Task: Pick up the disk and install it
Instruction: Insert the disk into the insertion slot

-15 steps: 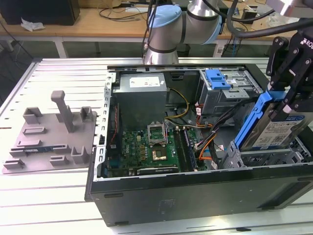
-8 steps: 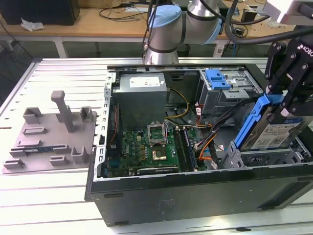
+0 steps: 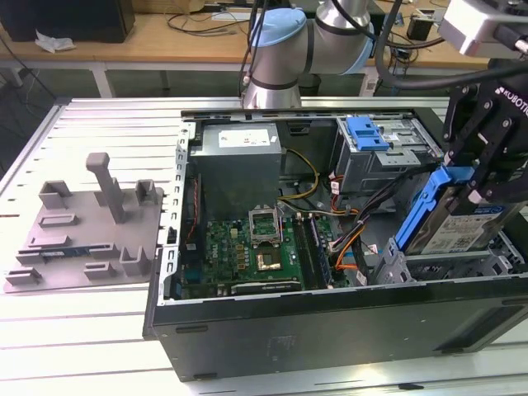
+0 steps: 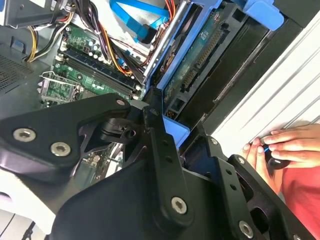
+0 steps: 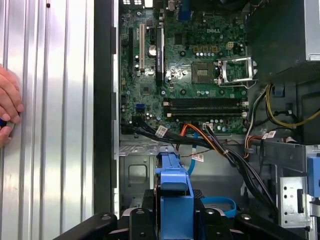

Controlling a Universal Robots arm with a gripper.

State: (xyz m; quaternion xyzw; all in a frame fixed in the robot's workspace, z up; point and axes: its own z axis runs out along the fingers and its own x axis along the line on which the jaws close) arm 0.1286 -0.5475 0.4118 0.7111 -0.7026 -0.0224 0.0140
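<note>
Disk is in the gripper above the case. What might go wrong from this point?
1. The gripper holds the disk tilted above the drive cage; an edge may catch on the cage instead of sliding in.
2. Loose cables run just beside the cage and might get snagged or pinched.
3. A person's hand rests on the table beside the case, probably too close to the gripper.

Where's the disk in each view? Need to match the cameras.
Exterior view: the disk is tilted and held by the gripper above the drive cage, at the exterior view's right.
Second wrist view: the disk shows its circuit-board side, just beyond the black gripper links.
First wrist view: the disk's blue bracket edge sits between the gripper links.
Shared landmark: the motherboard.
</note>
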